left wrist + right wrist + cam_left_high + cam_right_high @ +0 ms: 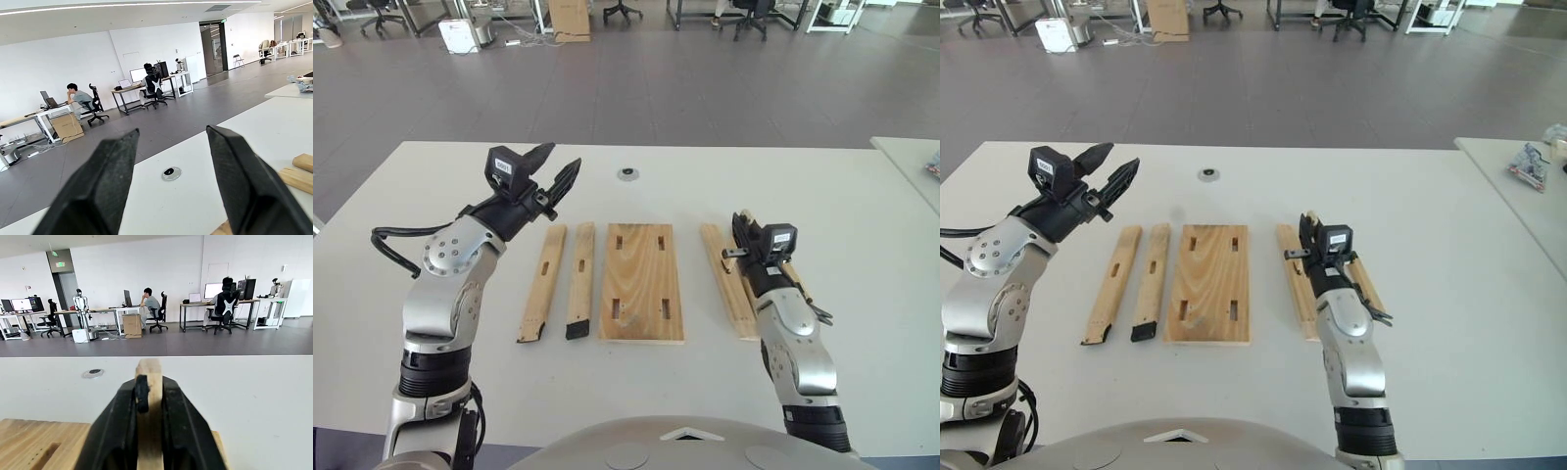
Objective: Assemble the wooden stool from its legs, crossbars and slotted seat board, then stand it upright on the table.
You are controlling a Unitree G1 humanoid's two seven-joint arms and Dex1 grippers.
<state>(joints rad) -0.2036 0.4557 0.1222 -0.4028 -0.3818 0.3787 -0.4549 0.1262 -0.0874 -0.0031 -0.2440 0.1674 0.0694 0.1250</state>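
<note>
The right end effector (pixel 146 387) is closest. It is clenched on a thin wooden bar (pixel 148 368), low over the right side of the big white surface (pixel 803 186). The slotted seat board (pixel 641 279) lies flat in the middle. Just left of it lie the inner leg (pixel 580 274) and the outer leg (pixel 543 279), side by side. The left end effector (pixel 560 163) hangs above their far ends, fingers half open, holding nothing. Another wooden piece (pixel 724 279) lies just right of the board. A small round cap (pixel 627 174) sits farther back.

Head pair looks down at table (pixel 431 176), 12 o'clock; wrist cams low, level, sharing grommet (pixel 171 173).
</note>
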